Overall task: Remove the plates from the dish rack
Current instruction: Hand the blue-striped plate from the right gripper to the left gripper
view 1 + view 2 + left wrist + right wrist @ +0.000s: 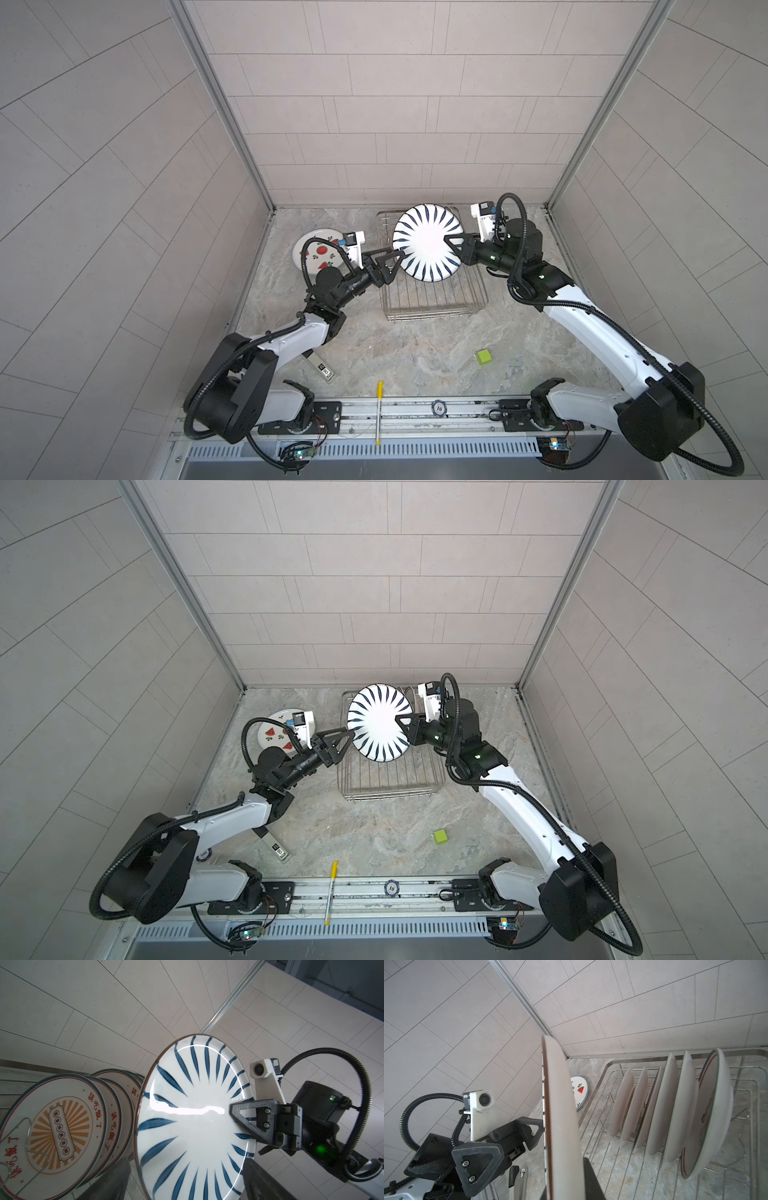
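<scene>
My right gripper (446, 241) pinches the round white plate with dark-blue radial stripes (424, 237) aloft over the silver wire dish rack (436, 299), my left gripper (395, 266) spread astride its far rim, and if I release too soon it falls.

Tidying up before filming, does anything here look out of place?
Nothing looks spilled or broken. A yellow pen lies across the front rail, a "10" chip sits on that rail, and a green cube lies loose on the marble tabletop.

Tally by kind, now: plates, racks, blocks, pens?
Plates: 8 (6 racked, 1 held, 1 lying flat)
Rack: 1
Green block: 1
Yellow pen: 1
Total: 11
</scene>
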Controlling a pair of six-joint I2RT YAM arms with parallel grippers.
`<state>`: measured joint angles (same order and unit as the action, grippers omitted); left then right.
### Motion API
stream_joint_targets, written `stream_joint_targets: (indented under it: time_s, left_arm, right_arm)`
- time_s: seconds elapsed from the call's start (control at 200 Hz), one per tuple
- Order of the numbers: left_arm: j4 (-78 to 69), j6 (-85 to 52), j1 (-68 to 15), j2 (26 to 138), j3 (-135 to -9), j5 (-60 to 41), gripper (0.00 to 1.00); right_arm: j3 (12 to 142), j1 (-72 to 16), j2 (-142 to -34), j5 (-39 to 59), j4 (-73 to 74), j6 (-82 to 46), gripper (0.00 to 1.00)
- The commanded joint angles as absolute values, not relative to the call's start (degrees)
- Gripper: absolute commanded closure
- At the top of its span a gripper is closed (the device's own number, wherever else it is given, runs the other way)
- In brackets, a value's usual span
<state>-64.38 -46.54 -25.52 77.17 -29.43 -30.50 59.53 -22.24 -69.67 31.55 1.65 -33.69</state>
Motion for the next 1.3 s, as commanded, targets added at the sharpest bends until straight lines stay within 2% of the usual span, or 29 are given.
stream_joint_targets:
  time_s: [0.0,0.255,0.365,0.49,0.756,0.801,0.936,1.006,1.296]
  left_arm:
    - [-70.8,-49.8,-25.6,78.9,-29.3,-32.7,0.13]
    - [-73.9,-52.3,-25.6,81.6,-30.8,-33.2,0.27]
    - [-74.5,-53.2,-25.6,81.0,-30.7,-33.5,0.37]
    - [-75.0,-54.7,-25.6,80.2,-30.1,-33.3,0.58]
    - [-74.3,-55.6,-25.6,77.0,-28.6,-32.2,0.77]
    - [-73.9,-55.5,-25.7,76.4,-28.4,-32.0,0.80]
    - [-72.7,-54.7,-25.6,75.4,-27.9,-30.9,0.83]
    - [-71.8,-54.7,-25.6,75.1,-27.8,-29.9,0.90]
    - [-69.8,-54.0,-25.6,73.5,-27.7,-26.7,0.99]
  right_arm:
    - [60.6,-22.9,-69.2,36.5,14.7,-36.2,1.00]
    - [59.8,-23.9,-70.3,37.7,18.0,-35.5,1.00]
    - [60.0,-24.0,-71.1,37.8,18.1,-35.3,1.00]
    - [60.1,-24.0,-72.1,38.0,18.5,-35.2,1.00]
    - [60.8,-24.0,-74.5,38.7,18.4,-35.6,0.99]
    - [60.8,-24.0,-74.9,38.7,18.2,-35.5,0.97]
    - [61.8,-24.7,-75.9,36.9,14.8,-34.0,0.92]
    - [62.6,-25.4,-76.5,36.1,12.7,-32.8,0.84]
    - [63.5,-26.3,-78.6,32.8,8.8,-30.5,0.65]
